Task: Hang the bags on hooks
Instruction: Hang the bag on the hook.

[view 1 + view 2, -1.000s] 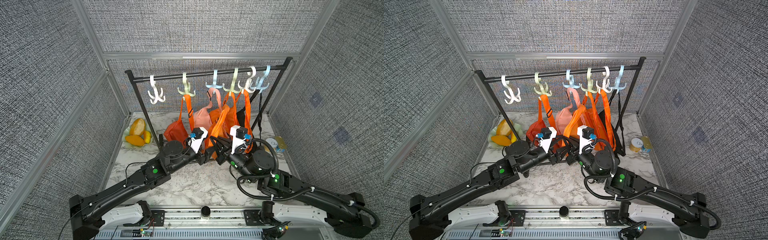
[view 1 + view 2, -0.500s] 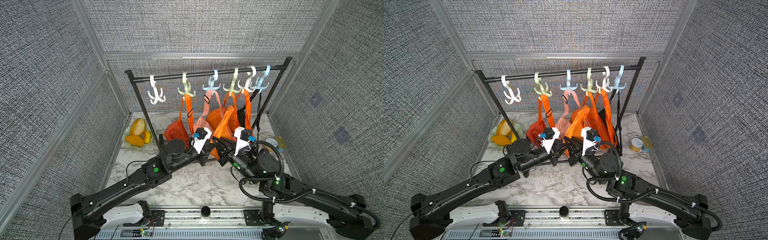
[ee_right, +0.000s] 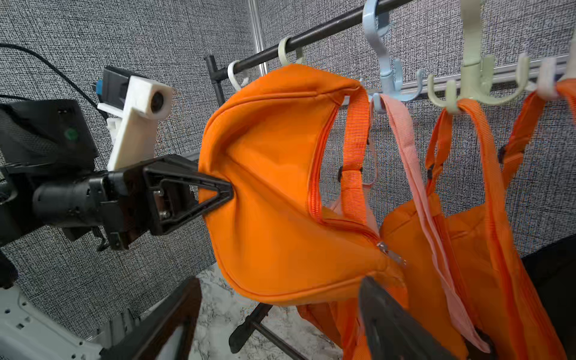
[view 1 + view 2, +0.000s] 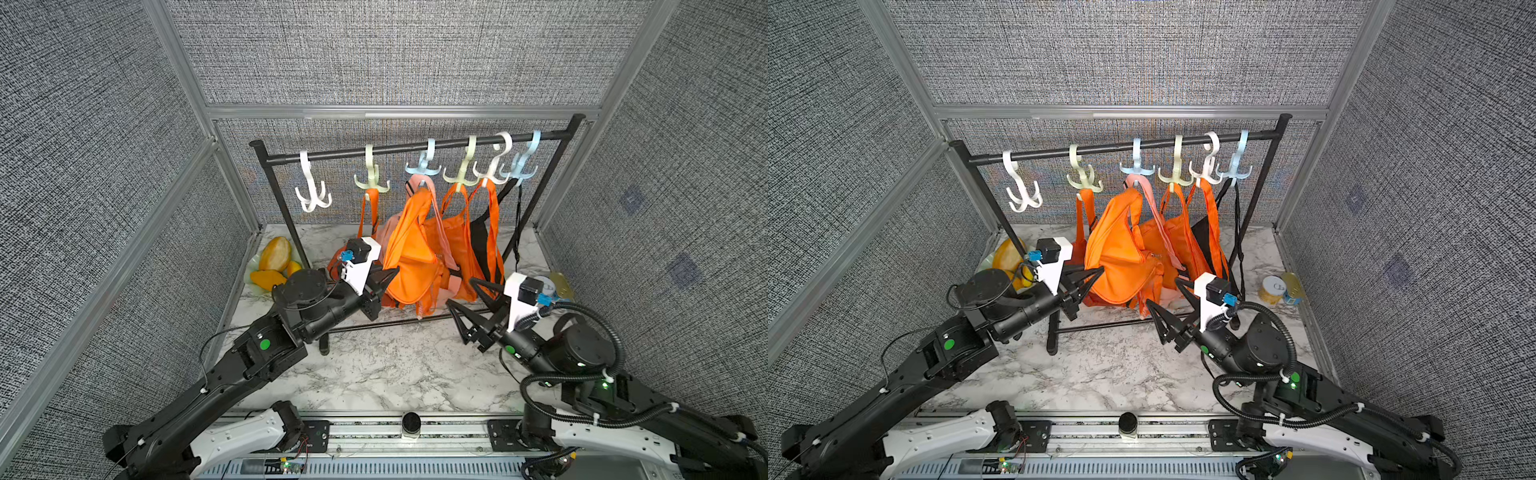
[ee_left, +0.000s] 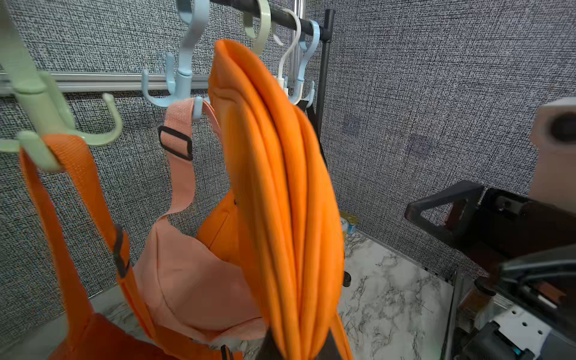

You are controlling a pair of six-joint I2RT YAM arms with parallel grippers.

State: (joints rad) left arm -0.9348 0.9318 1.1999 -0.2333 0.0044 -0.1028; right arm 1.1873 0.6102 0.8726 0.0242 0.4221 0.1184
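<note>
Six hooks (image 4: 312,195) on one rail (image 4: 332,154); two robot arms (image 4: 266,349).
Pink bag (image 5: 193,280): one. Black bag (image 4: 478,245): one. Orange bag (image 4: 409,257): at least three, overlapping too much for a surer count. Cans (image 4: 1273,289) on the desk: two. Fruit pieces (image 4: 274,253): three.

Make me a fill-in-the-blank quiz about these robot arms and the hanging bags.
The left gripper pinches a bag coloured ___.
The right gripper stands ___, holding nothing.
The pink strap hangs from a hook coloured ___.
Missing words: orange, open, blue.
</note>
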